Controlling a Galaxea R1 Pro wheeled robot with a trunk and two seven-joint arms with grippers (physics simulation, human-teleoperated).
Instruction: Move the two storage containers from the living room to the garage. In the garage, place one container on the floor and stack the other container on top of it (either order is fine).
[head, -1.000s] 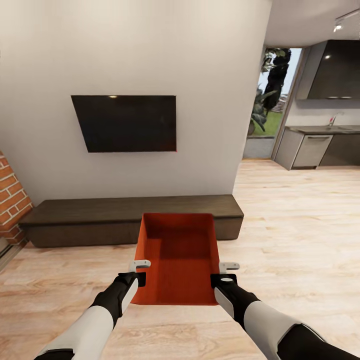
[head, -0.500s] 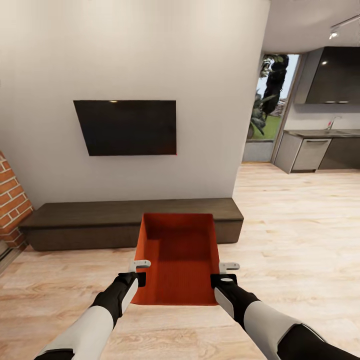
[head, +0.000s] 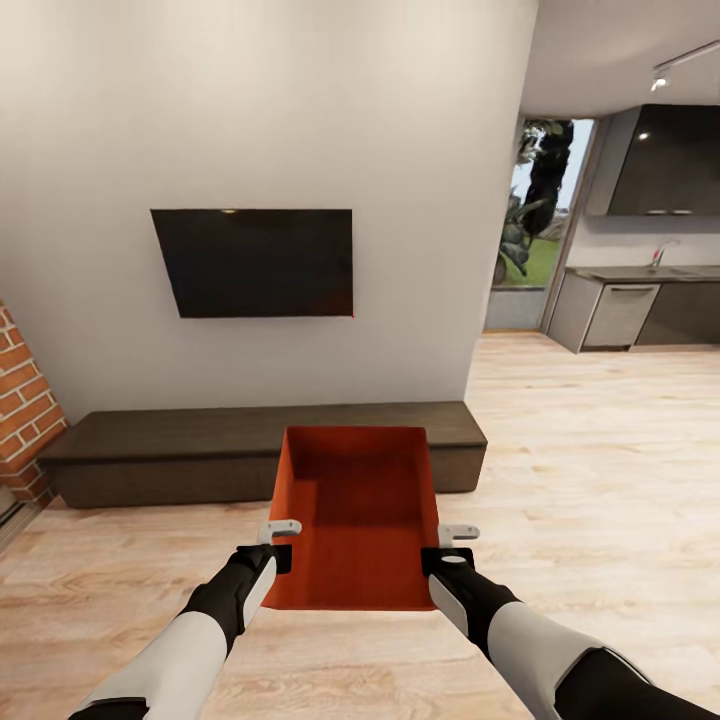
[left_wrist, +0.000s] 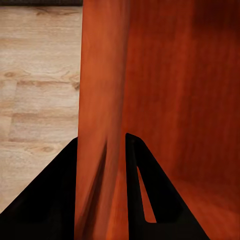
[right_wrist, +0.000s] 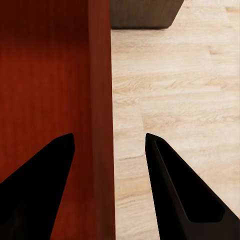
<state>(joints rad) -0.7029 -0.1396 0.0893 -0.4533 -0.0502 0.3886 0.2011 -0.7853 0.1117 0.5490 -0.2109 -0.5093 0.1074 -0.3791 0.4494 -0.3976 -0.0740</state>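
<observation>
One orange-red storage container (head: 350, 510) hangs lidless and level in front of me, above the living room's wood-plank floor. My left gripper (head: 283, 541) is shut on its left wall; in the left wrist view the dark fingers (left_wrist: 65, 200) press both sides of the container wall (left_wrist: 100, 90), with the left gripper (left_wrist: 102, 136) tight around it. My right gripper (head: 446, 545) straddles the right wall. In the right wrist view the right gripper (right_wrist: 110, 135) has the container wall (right_wrist: 101, 75) between its fingers (right_wrist: 175, 190), with a gap on each side.
A black TV (head: 255, 262) hangs on the white wall above a low dark console (head: 200, 450). A brick fireplace (head: 25, 410) stands at the left edge. To the right, light wood floor (head: 600, 450) runs toward a kitchen counter (head: 640, 300) and a glass door (head: 535, 220).
The whole picture has shifted: the TV and wall sit lower and the kitchen looks farther, so the camera has moved. The container and both grippers keep the same pose before me.
</observation>
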